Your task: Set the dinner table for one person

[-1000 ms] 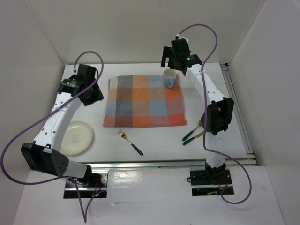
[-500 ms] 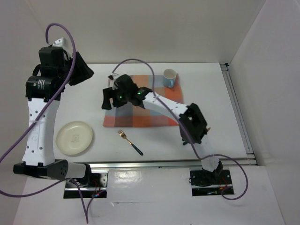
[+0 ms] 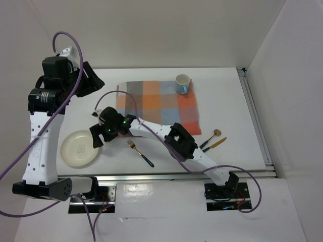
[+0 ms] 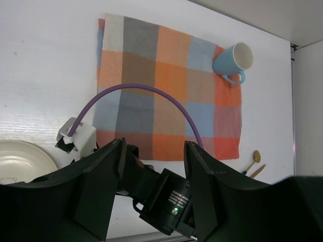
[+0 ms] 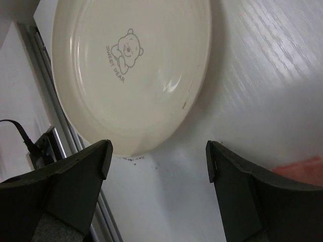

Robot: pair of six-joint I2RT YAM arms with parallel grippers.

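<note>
Cream plate (image 5: 136,70) cropped at top, cloth (image 4: 166,91) edge partly hidden

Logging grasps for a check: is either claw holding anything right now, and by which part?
Nothing is held. The right claw hangs open over the plate, not closed on it; the left claw is open and empty.

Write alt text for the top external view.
The open right gripper hangs over the edge of a cream plate at the near left of the white table. A blue mug stands on the far right corner of the checked cloth. A fork lies before it, a spoon and knife to its right.
</note>
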